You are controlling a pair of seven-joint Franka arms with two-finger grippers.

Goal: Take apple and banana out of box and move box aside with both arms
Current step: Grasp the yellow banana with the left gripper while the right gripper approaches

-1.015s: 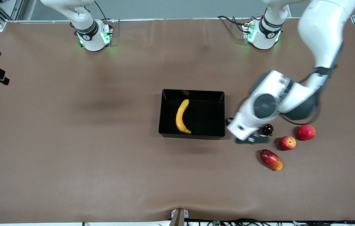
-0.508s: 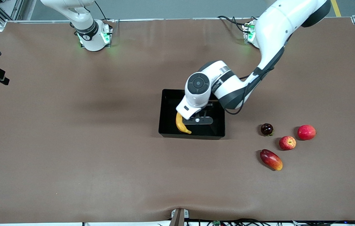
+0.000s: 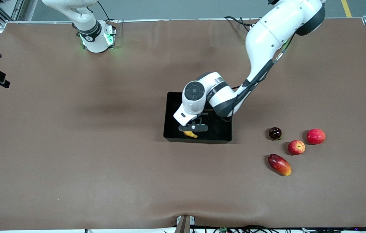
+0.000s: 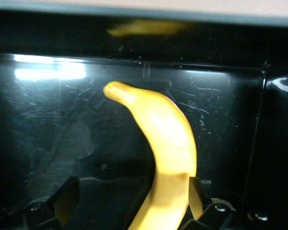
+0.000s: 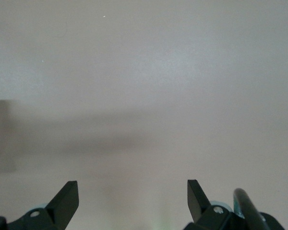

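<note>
The black box point(image 3: 221, 108) sits mid-table with the yellow banana point(image 3: 191, 134) lying inside it; only the banana's tip nearest the front camera shows under the hand. My left gripper point(image 3: 193, 128) is down in the box, open, straddling the banana. In the left wrist view the banana point(image 4: 168, 139) runs between the fingers of the left gripper point(image 4: 132, 191), close against one finger point(image 4: 194, 194), on the glossy box floor point(image 4: 62, 120). The streaked red apple point(image 3: 296, 147) rests on the table toward the left arm's end. My right gripper point(image 5: 133, 191) waits, open, over bare table.
Around the apple lie a plain red round fruit point(image 3: 316, 136), a small dark fruit point(image 3: 275, 133) and an oblong red-and-yellow fruit point(image 3: 279, 164). The right arm's base point(image 3: 95, 35) stands at the table's back edge.
My left arm swung from beside the loose fruits to over the box and lowered onto the banana, covering most of it. The gripper stayed open. The fruits and the right arm did not move.
</note>
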